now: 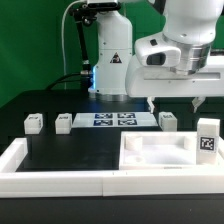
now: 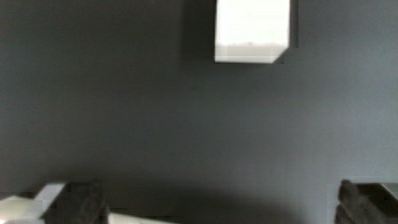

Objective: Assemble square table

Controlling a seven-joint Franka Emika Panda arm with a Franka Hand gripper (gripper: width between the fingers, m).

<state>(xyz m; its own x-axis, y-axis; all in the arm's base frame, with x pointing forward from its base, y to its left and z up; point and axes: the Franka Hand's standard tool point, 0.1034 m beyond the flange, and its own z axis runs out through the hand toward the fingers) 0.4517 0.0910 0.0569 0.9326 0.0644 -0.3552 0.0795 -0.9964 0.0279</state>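
The white square slab (image 1: 156, 153) lies at the front on the exterior view's right, inside the corner of the border wall. Three small white legs stand on the black table: two on the left (image 1: 33, 123) (image 1: 63, 122) and one behind the slab (image 1: 167, 120); a fourth, with its tag showing, stands in the slab's front right (image 1: 208, 136) corner. My gripper (image 1: 172, 103) hangs open and empty just above and behind the slab, near the leg behind it. In the wrist view the gripper (image 2: 222, 208) is open, with one white leg (image 2: 251, 30) ahead on bare table.
The marker board (image 1: 115, 120) lies flat at the back middle. The long low white border wall (image 1: 60, 168) runs along the front and up the left side. The robot's base (image 1: 112, 60) stands behind the marker board. A bit of white (image 2: 25, 206) shows beside one finger.
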